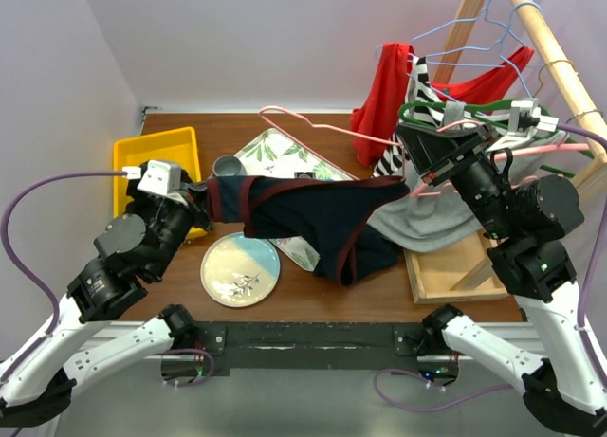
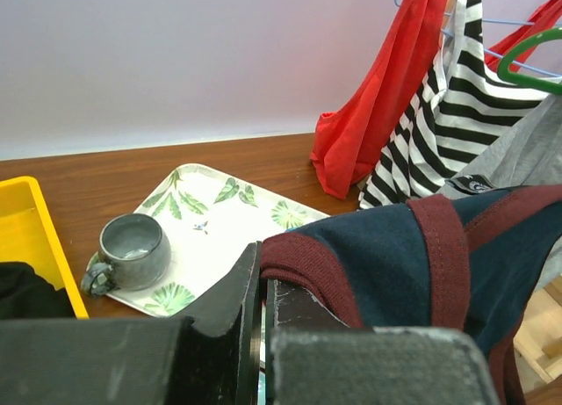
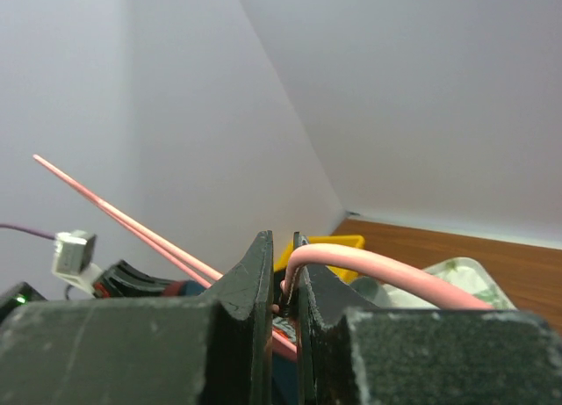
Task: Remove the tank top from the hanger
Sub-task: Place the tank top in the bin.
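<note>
The navy tank top with maroon trim hangs stretched above the table between my two arms. My left gripper is shut on its maroon-edged left end, and in the left wrist view the trim is pinched between the closed jaws of the gripper. The pink wire hanger runs from a loop at the back over the tray to my right gripper. That gripper is shut on the pink hanger wire. The tank top's right end reaches the hanger near that gripper; how it hangs there is hidden.
A yellow bin sits at the left, beside a leaf-patterned tray holding a grey cup. A round plate lies near the front. At the right, a wooden rack carries red, striped and grey garments on other hangers.
</note>
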You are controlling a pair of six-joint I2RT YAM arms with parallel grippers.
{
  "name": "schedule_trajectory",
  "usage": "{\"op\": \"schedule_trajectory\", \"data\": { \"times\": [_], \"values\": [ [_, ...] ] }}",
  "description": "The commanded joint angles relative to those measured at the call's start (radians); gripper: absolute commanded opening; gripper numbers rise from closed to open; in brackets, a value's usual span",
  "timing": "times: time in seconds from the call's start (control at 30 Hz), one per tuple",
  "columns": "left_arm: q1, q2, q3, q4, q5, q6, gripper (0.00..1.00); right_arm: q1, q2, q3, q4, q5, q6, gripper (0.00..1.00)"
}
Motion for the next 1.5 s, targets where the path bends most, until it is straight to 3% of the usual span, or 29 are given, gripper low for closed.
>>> {"op": "schedule_trajectory", "data": {
  "times": [0.0, 0.53, 1.0, 1.3, 1.47],
  "values": [
    [0.014, -0.015, -0.024, 0.081, -0.038, -0.012, 0.0, -0.009, -0.016, -0.034, 0.167, -0.011, 0.111, 0.0],
    [0.014, 0.019, -0.147, 0.152, 0.059, -0.082, 0.0, -0.009, -0.053, -0.132, 0.325, 0.047, 0.276, 0.0],
    [0.012, 0.026, -0.21, 0.137, 0.11, -0.133, 0.0, -0.009, -0.119, -0.221, 0.433, 0.217, 0.348, 0.0],
    [0.014, 0.02, -0.248, 0.161, 0.159, -0.164, 0.0, -0.009, -0.125, -0.313, 0.621, 0.197, 0.461, 0.0],
    [0.012, 0.006, -0.276, 0.183, 0.186, -0.176, 0.0, -0.011, -0.115, -0.307, 0.626, 0.191, 0.487, 0.0]
  ]
}}
